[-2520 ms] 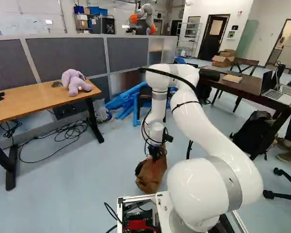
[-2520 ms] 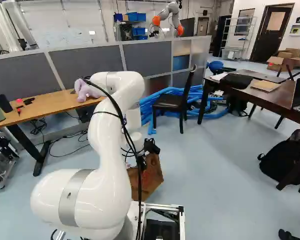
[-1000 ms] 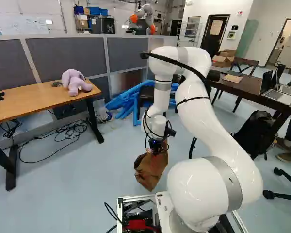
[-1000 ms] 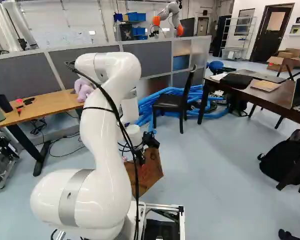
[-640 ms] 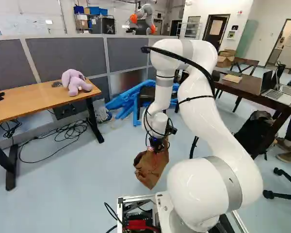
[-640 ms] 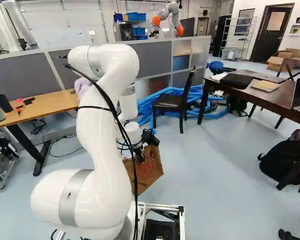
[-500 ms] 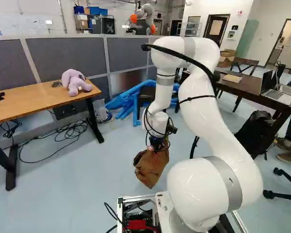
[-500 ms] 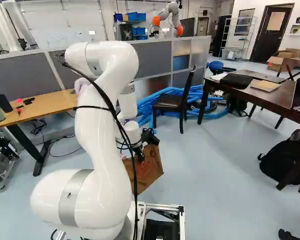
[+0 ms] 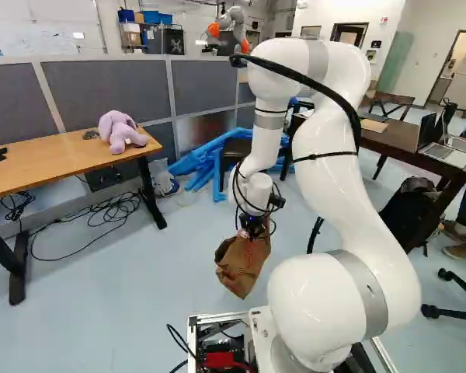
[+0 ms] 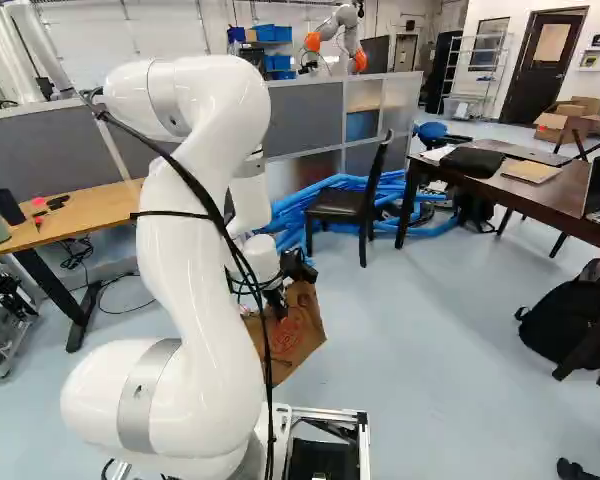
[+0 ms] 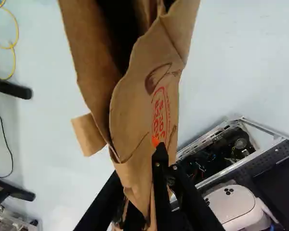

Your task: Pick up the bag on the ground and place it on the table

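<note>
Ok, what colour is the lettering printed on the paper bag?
Red; the lettering on the brown paper bag shows best in the wrist view.

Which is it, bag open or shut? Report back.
Open, at least partly: the wrist view shows a dark hollow between the paper walls of the bag.

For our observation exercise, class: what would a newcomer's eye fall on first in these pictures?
First, probably the big white arm, right of the middle in the left base view. Next, the brown paper bag held below it in the black gripper. Then, at the left of that view, the purple plush toy on the wooden table, with bright blue tubes beyond the table's right end.
</note>
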You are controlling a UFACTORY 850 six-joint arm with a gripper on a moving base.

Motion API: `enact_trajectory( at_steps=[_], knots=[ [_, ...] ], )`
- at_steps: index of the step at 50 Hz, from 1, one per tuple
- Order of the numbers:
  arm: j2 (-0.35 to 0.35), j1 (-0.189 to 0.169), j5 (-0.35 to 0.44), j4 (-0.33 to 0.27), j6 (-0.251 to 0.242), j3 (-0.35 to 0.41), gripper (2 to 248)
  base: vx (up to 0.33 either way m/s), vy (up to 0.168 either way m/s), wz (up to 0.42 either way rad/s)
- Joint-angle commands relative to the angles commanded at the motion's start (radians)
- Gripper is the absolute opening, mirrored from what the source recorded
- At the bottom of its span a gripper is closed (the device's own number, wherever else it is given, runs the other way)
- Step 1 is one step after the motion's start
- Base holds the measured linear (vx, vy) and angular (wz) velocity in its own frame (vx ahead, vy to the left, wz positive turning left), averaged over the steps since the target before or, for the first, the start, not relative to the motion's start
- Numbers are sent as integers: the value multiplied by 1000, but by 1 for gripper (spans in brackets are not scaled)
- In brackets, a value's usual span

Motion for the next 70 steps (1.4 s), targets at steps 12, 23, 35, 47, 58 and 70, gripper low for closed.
enact_trajectory(
  at_steps=[12, 23, 35, 47, 58, 70],
  knots=[
    [57, 0, -2, -18, -123, 33, 21, 0, 0, 0],
    [110, 0, -19, -35, -238, 63, 21, 0, 0, 0],
    [168, 0, -48, -53, -347, 91, 21, 0, 0, 0],
    [222, -1, -78, -72, -363, 110, 21, 0, 0, 0],
    [269, -2, -107, -88, -364, 120, 21, 0, 0, 0],
    [317, -3, -144, -107, -364, 126, 21, 0, 0, 0]
  ],
)
